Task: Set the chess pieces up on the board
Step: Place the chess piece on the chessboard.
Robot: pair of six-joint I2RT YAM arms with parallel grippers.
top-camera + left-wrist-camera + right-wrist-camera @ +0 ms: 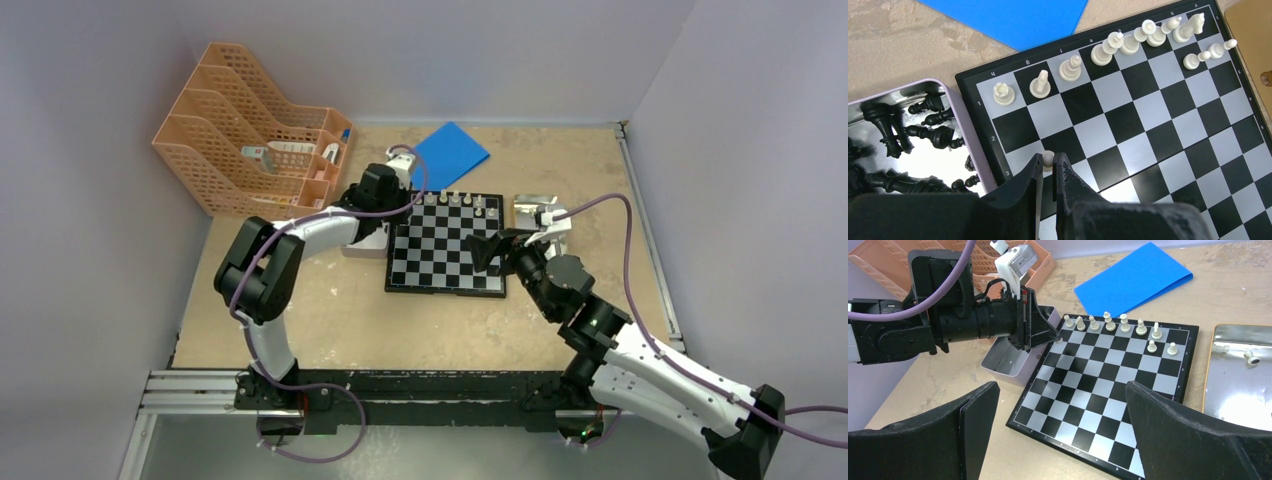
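The left gripper (1049, 165) pinches a white pawn (1048, 159) at the lower middle of the left wrist view, over the board (1148, 135) near its left edge. Whether the pawn touches a square cannot be told. White pieces (1070, 68) stand in a row along the board's upper edge, with two more below the row's right end. Just left of the board lies a lilac-rimmed tin (962, 125) of black pieces (930, 135). A blue sheet (1008, 17) lies at the top. The right gripper (1058, 435) is spread wide, its fingers at the lower corners of its view. A shiny lid (1233, 385) holding a small white piece (1250, 358) sits at the right. An orange file rack (250, 130) stands at the upper left.
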